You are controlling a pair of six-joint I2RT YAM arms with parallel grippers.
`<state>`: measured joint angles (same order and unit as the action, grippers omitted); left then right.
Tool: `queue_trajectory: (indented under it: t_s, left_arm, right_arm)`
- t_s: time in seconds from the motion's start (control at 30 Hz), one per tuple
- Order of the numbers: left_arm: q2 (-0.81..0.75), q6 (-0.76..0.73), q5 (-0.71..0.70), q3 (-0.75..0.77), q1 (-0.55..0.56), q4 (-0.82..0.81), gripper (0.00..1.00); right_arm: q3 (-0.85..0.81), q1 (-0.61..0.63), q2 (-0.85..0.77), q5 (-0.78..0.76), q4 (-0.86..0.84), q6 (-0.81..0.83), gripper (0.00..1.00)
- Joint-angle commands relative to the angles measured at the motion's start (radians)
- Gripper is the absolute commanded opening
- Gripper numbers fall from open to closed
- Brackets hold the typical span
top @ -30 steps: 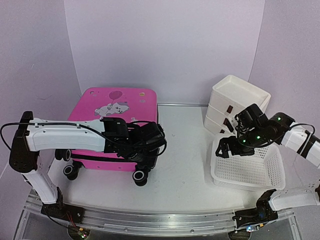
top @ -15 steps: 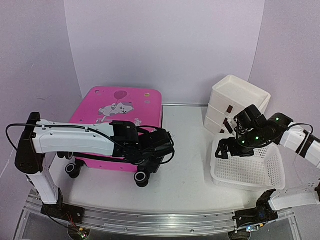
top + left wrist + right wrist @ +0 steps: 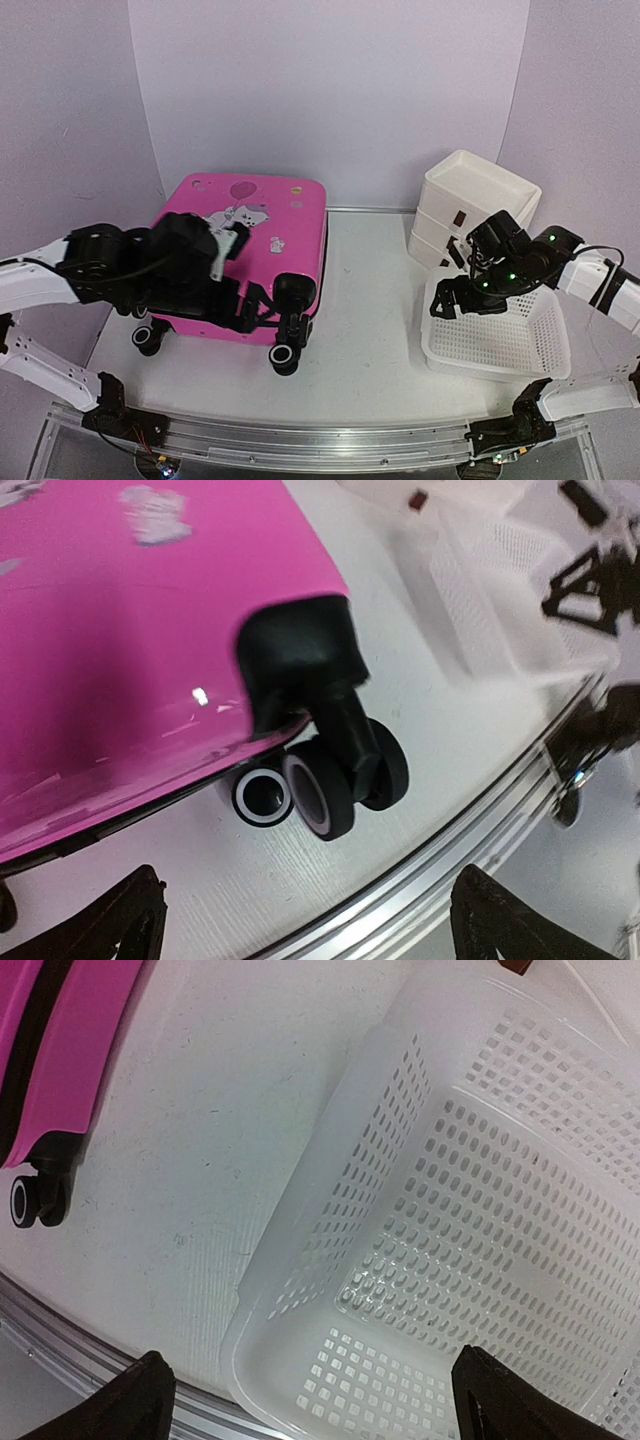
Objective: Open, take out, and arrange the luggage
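The pink luggage (image 3: 250, 225) lies flat and closed at the left of the table, cartoon print up and black wheels (image 3: 283, 354) toward me. My left gripper (image 3: 250, 303) hovers over its near right corner, open, with nothing between the fingers. In the left wrist view the pink shell (image 3: 120, 650) and a black corner wheel (image 3: 340, 780) fill the frame above the open left gripper (image 3: 310, 930). My right gripper (image 3: 457, 298) hangs open and empty over the near left corner of the white mesh basket (image 3: 432, 345). The right wrist view shows the right gripper (image 3: 310, 1405) open.
A white plastic drawer stack (image 3: 470, 195) stands at the back right behind the basket (image 3: 330, 1160). The luggage's side with its black zip band (image 3: 30, 1050) shows at the left of the right wrist view. The table's metal rail (image 3: 320, 440) runs along the near edge.
My left gripper has opened wide and the left arm has drawn back to the left, away from the luggage's near right corner. The luggage shifted slightly. The right arm has not moved.
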<state>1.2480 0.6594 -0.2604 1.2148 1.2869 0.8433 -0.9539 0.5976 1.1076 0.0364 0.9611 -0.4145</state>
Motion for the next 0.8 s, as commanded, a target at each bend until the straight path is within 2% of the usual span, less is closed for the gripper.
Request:
queue_trajectory:
  t_s: [0.0, 0.17, 0.37, 0.47, 0.53, 0.77]
  left_arm:
    - [-0.249, 0.158, 0.048, -0.104, -0.147, 0.018, 0.99]
    - [-0.423, 0.275, 0.069, -0.18, -0.325, 0.083, 1.0]
    - [-0.418, 0.282, 0.136, -0.186, -0.432, 0.123, 0.99]
    - [-0.408, 0.247, 0.133, -0.192, -0.496, 0.138, 0.99]
    - [-0.396, 0.204, 0.176, -0.202, -0.588, 0.139, 0.99]
    - [-0.302, 0.029, 0.287, -0.149, -0.847, 0.131, 0.99]
  right_arm:
    - [-0.01, 0.008, 0.0, -0.006, -0.019, 0.008, 0.98]
    - [-0.057, 0.02, 0.057, 0.086, -0.085, 0.008, 0.98]
    - [-0.164, 0.084, 0.214, 0.287, -0.297, -0.059, 0.98]
    - [-0.246, 0.14, 0.311, 0.34, -0.398, -0.099, 0.98]
    - [-0.305, 0.193, 0.389, 0.352, -0.448, -0.12, 0.98]
    - [-0.514, 0.381, 0.624, 0.26, -0.537, -0.178, 0.96]
